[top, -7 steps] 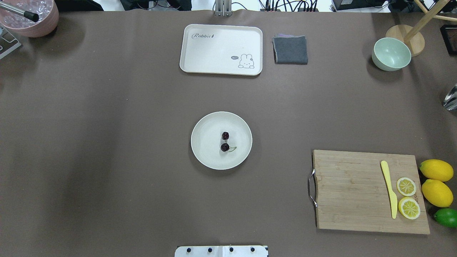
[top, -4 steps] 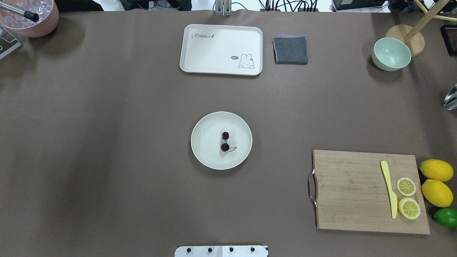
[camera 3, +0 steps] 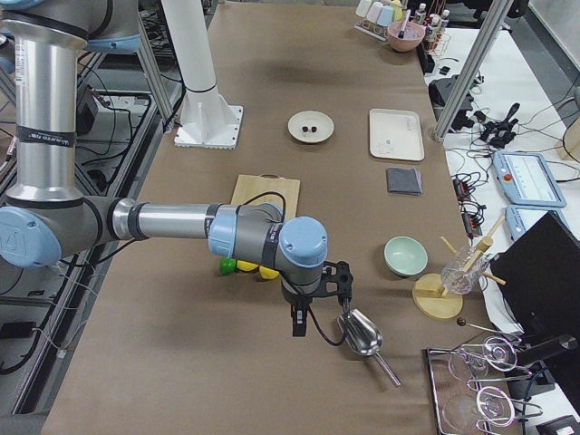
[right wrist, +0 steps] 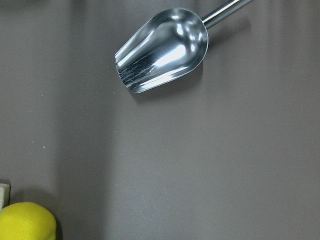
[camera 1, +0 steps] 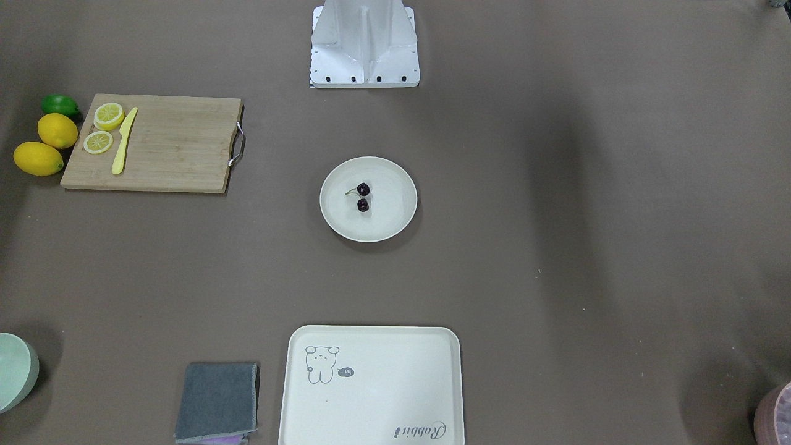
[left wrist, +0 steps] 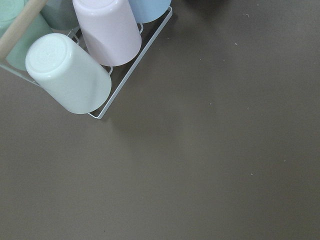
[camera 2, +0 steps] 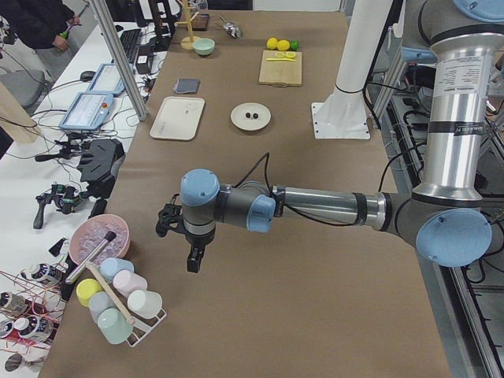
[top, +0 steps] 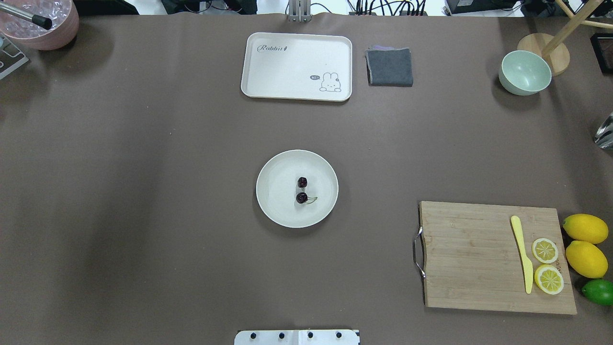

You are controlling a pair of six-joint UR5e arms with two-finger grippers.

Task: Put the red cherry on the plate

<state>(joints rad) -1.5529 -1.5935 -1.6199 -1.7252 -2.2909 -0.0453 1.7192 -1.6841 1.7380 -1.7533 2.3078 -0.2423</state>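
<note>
The red cherry (top: 302, 197) is a dark glossy pair on thin green stems, lying near the middle of the round cream plate (top: 275, 211) at the table's centre. The front-facing view shows the cherry (camera 1: 363, 205) on the plate (camera 1: 390, 221) too. No gripper is near them. My left gripper (camera 2: 193, 264) hangs over bare table at the far left end, beside a cup rack. My right gripper (camera 3: 299, 324) hangs at the far right end, by a metal scoop. Both show only in the side views, so I cannot tell whether they are open or shut.
A rabbit tray (top: 297, 66) and a grey cloth (top: 389, 66) lie at the back. A green bowl (top: 525, 72) stands back right. A cutting board (top: 479, 256) carries a yellow knife and lemon slices, with lemons (top: 585, 229) beside it. A metal scoop (right wrist: 162, 50) and cups (left wrist: 70, 75) lie under the wrists.
</note>
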